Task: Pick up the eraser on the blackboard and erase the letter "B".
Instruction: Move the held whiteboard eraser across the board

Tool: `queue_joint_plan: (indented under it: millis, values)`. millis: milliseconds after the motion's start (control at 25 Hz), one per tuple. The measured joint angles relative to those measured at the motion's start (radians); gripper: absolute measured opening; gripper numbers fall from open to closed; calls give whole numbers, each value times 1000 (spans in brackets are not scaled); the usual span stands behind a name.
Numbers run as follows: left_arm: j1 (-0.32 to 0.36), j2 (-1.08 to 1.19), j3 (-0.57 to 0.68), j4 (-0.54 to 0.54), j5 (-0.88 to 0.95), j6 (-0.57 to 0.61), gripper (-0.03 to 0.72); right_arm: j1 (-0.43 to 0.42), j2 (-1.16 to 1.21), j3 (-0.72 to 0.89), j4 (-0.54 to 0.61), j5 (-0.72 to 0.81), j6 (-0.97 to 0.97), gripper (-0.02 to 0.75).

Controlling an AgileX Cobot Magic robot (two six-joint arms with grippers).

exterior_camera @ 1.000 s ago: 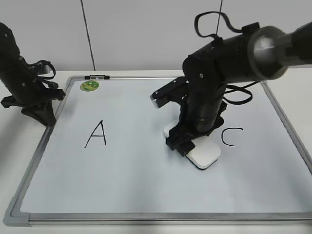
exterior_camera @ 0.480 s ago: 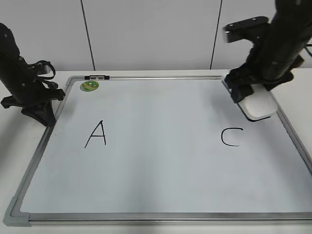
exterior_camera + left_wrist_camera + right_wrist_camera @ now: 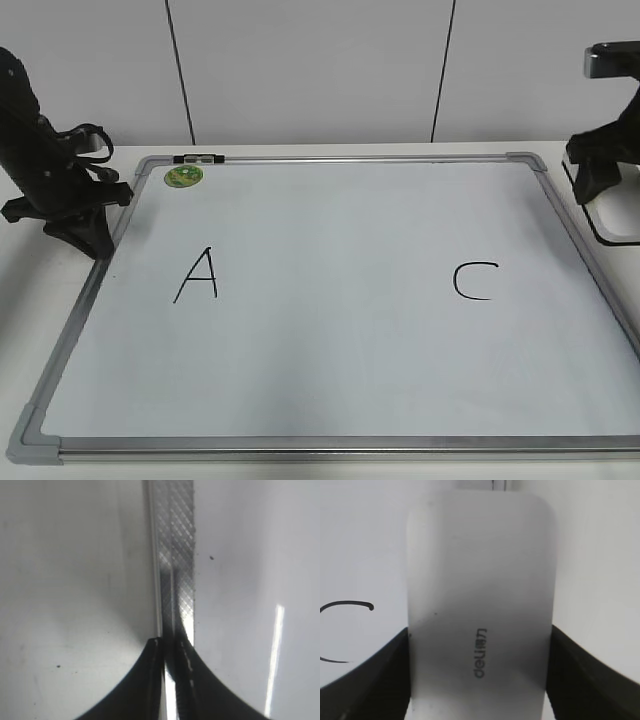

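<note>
The blackboard (image 3: 330, 360) is a white board with a grey frame lying flat on the table. A black "A" (image 3: 197, 274) and a black "C" (image 3: 473, 281) are drawn on it. The letter "B" does not show; the board between them is bare white. My right gripper (image 3: 598, 185) is shut on the white eraser (image 3: 618, 222) just past the board's right frame. In the right wrist view my jaws (image 3: 479, 665) clamp the eraser (image 3: 480, 570) by its long sides, with the "C" (image 3: 345, 605) to its left. My left gripper (image 3: 95, 238) is shut and empty over the left frame (image 3: 175, 555).
A round green sticker (image 3: 183, 176) and a small black clip (image 3: 199, 158) sit at the board's top left. White table surrounds the board. A white panelled wall stands behind.
My right gripper has carried the eraser from the board's middle, between "A" and "C", up and to the right, out past the right frame. The left arm has not moved.
</note>
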Motion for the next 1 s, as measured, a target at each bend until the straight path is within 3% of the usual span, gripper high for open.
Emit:
queue_joint_plan:
  millis: [1000]
  values:
    - [0, 0, 0, -2, 0, 0, 48, -33, 227, 0, 129, -85, -92, 554]
